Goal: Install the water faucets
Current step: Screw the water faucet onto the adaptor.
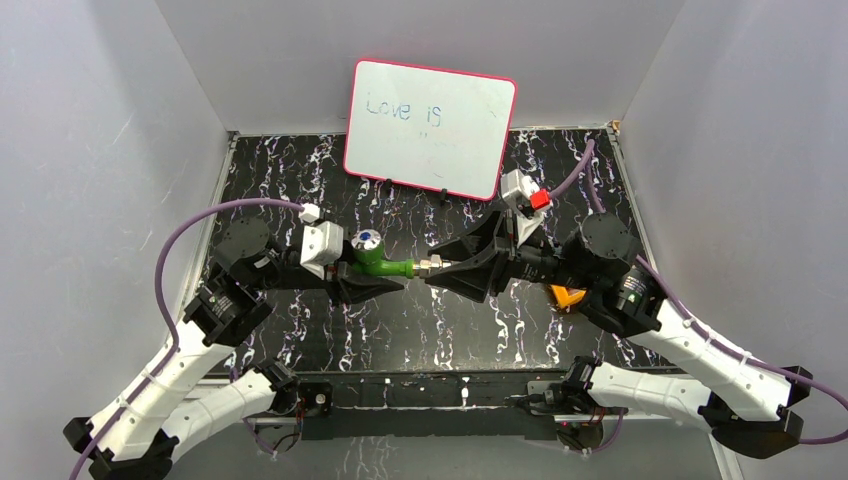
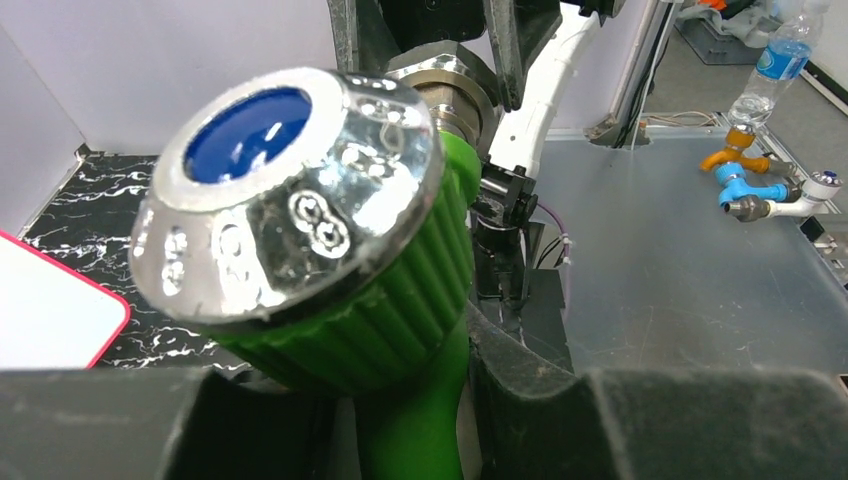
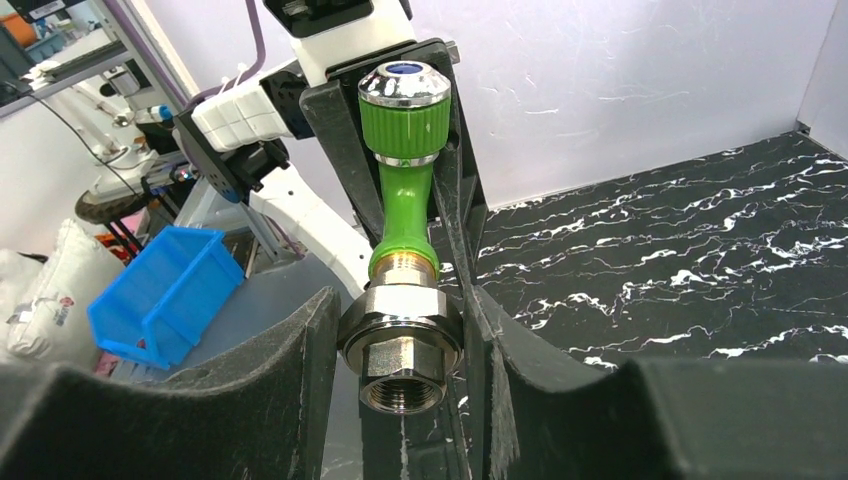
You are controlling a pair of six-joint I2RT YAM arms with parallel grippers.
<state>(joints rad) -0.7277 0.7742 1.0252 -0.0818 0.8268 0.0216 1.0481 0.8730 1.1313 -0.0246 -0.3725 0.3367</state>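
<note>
L end effector (image 1: 372, 272) clamped on green faucet (image 1: 392, 268); R end effector (image 1: 440, 268) clamped on its silver fitting (image 3: 402, 335), above tabletop (image 1: 400, 335). Whiteboard (image 1: 430, 125) behind; orange tray (image 1: 566, 296) partly hidden under R arm (image 1: 690, 345).

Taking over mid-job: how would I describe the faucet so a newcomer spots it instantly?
Find the red-framed whiteboard at the back of the black marbled table. In front of it, the left hand and right hand hold the faucet between them. It is the only green thing there, with a blue-and-silver knob and a silver threaded end.

Faucet (image 1: 388, 267) between left fingers (image 1: 372, 290) and right fingers (image 1: 463, 278), whiteboard (image 1: 430, 125) behind.
</note>
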